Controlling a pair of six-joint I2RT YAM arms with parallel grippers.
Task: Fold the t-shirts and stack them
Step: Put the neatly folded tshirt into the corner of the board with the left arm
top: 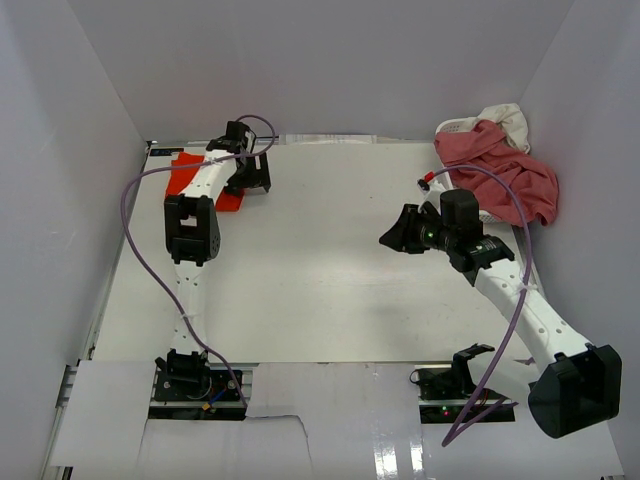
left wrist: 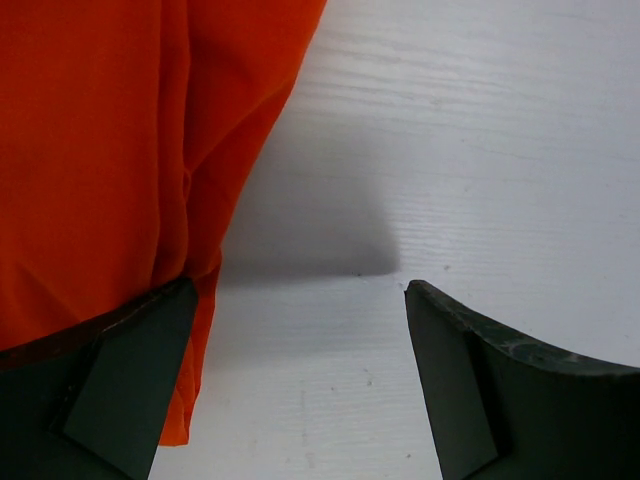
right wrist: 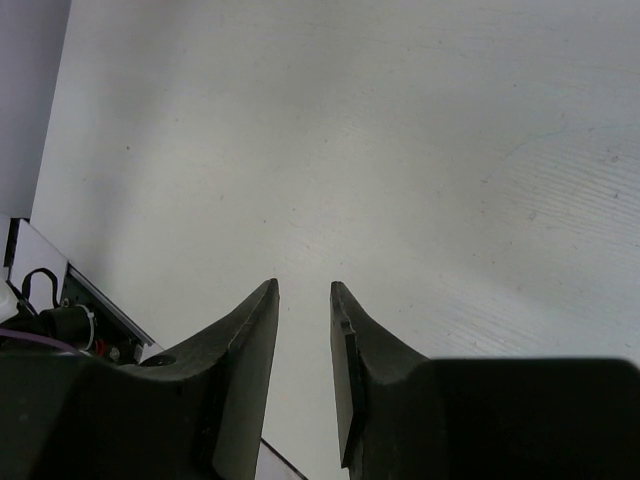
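Orange-red t-shirt (top: 186,169) lies at the far-left corner of the table (top: 330,270). The left gripper (left wrist: 300,290) is over its edge, spread wide, gripping nothing - one finger on cloth, one over bare table. The right gripper (right wrist: 303,290) is mid-right, jaws a narrow slit apart, empty. Pink t-shirt (top: 505,175) and cream t-shirt (top: 510,120) are heaped on the basket (top: 455,127), far right.

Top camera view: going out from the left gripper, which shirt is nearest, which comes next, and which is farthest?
1. Orange-red shirt, right at the left gripper, far-left corner.
2. Pink shirt, far right.
3. Cream shirt, behind the pink one, far-right corner.
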